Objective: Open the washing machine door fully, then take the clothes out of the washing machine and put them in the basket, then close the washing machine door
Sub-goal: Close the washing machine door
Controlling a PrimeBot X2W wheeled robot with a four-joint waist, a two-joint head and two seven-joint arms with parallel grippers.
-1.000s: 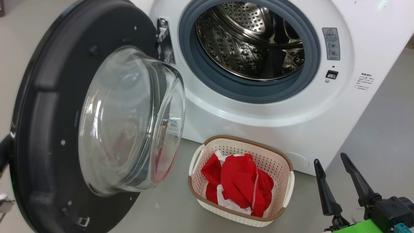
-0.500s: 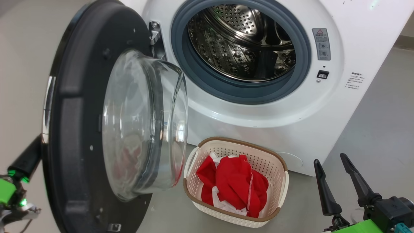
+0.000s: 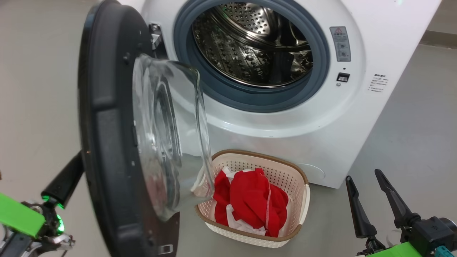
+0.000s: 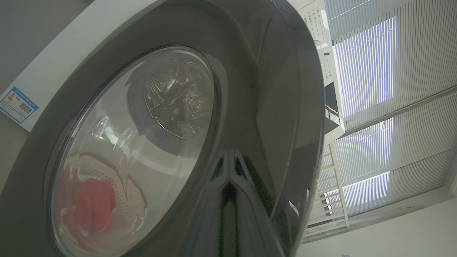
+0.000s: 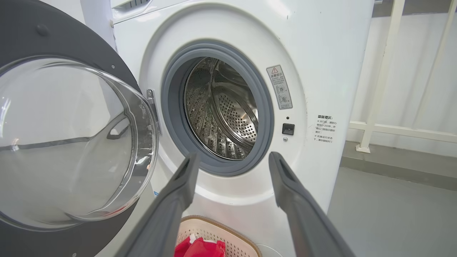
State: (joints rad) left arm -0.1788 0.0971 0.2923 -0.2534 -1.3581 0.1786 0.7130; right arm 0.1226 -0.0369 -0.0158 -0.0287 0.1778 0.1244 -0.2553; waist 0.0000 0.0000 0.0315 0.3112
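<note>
Washing machine door (image 3: 107, 142) stands upright, swung out about square to the washing machine (image 3: 357, 117) front, hinged at the left edge of the opening. Its glass bowl (image 3: 171, 135) bulges right, toward the grey ring and steel drum (image 3: 250, 46). Left hand (image 4: 230, 160) is clenched on nothing, with its fingertips pressed against the door's glossy black outer face near the rim. Right hand (image 3: 362, 174) is released, fingers spread and pointing up, low at the right and well apart from everything. Basket (image 3: 260, 241) sits on the floor (image 3: 410, 135) at the machine's foot, below the opening, long axis roughly along the machine front. Red clothes (image 3: 253, 203) with white trim are heaped inside it.
</note>
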